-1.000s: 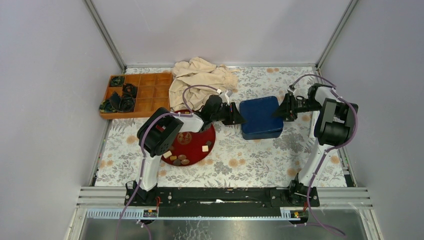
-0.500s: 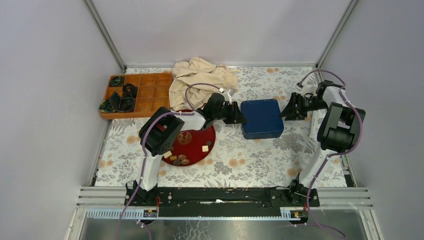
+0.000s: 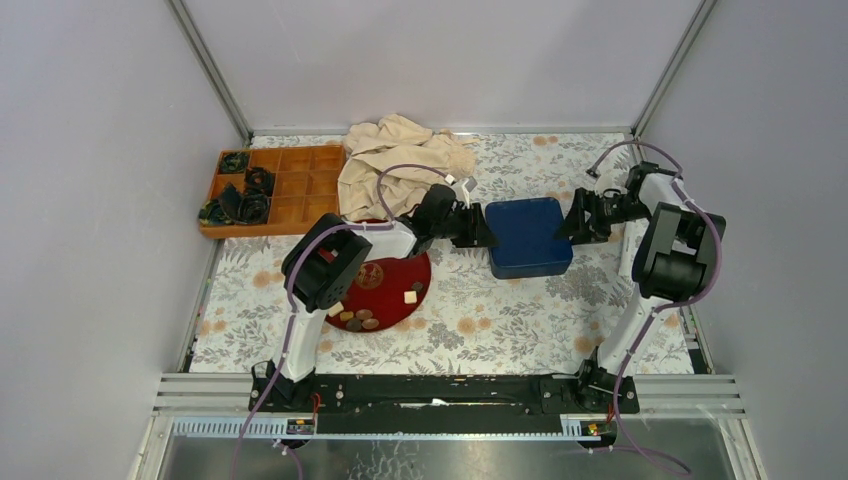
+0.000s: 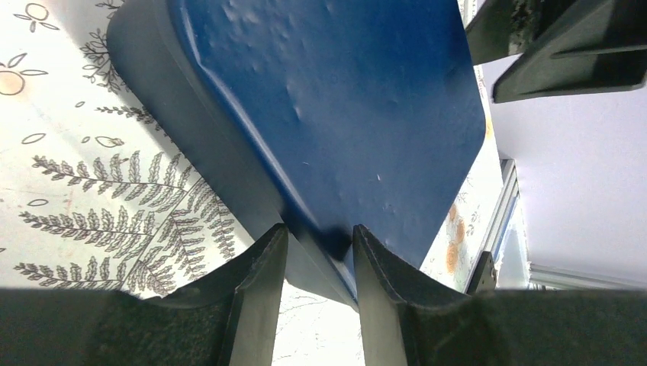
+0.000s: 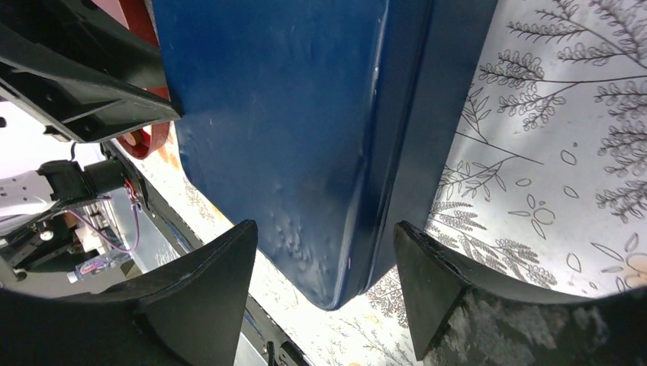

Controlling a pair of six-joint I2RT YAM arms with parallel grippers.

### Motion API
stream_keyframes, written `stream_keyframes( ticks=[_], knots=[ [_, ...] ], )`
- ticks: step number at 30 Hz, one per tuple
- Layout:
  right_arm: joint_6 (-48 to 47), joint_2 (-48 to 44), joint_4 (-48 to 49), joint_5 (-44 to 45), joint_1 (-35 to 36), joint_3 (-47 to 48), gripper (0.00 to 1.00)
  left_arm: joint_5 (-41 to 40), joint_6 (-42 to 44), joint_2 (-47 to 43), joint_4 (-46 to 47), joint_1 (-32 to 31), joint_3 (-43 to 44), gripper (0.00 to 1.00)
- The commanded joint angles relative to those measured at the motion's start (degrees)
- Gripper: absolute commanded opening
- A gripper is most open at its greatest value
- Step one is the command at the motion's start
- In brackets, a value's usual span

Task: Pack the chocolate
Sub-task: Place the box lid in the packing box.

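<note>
The chocolate (image 3: pixel 357 318) lies as several small brown and cream pieces on a red plate (image 3: pixel 395 280) left of centre. A blue box (image 3: pixel 529 236) with its lid on sits mid-table. My left gripper (image 3: pixel 487 228) reaches over the plate to the box's left side. In the left wrist view it (image 4: pixel 319 230) is shut on the rim of the blue box (image 4: pixel 328 99). My right gripper (image 3: pixel 568 228) is at the box's right side. In the right wrist view it (image 5: pixel 324 229) is open, straddling a corner of the blue box (image 5: pixel 290 114) without touching it.
An orange compartment tray (image 3: pixel 290 190) holding black items stands at the back left. A crumpled beige cloth (image 3: pixel 400 158) lies behind the plate. Metal frame rails border the floral table cover, with walls close on both sides.
My right gripper has opened, let go of the box's right edge and drawn back slightly. The box and my left gripper have shifted a little to the right.
</note>
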Motion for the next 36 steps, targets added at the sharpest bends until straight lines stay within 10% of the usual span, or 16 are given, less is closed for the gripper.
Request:
stream_keyframes(
  ticks=[1, 14, 21, 36],
  knots=[
    [-1.68, 1.58, -0.78, 0.72, 1.15, 0.22, 0.72, 0.99, 0.97, 1.09, -0.20, -1.07, 2.23, 0.44],
    [-3.83, 6.48, -3.61, 2.81, 1.05, 3.42, 0.37, 0.67, -0.07, 0.69, 1.92, -1.36, 1.64, 0.56],
    [-3.71, 7.38, -3.81, 2.98, 1.06, 4.22, 0.35, -1.54, 0.03, -1.56, 4.35, -1.10, -0.78, 0.68],
    [-3.48, 8.32, -3.88, 3.40, 1.06, 5.71, 0.35, 0.68, 0.36, 1.20, 2.18, 1.85, 0.72, 0.55]
  ],
)
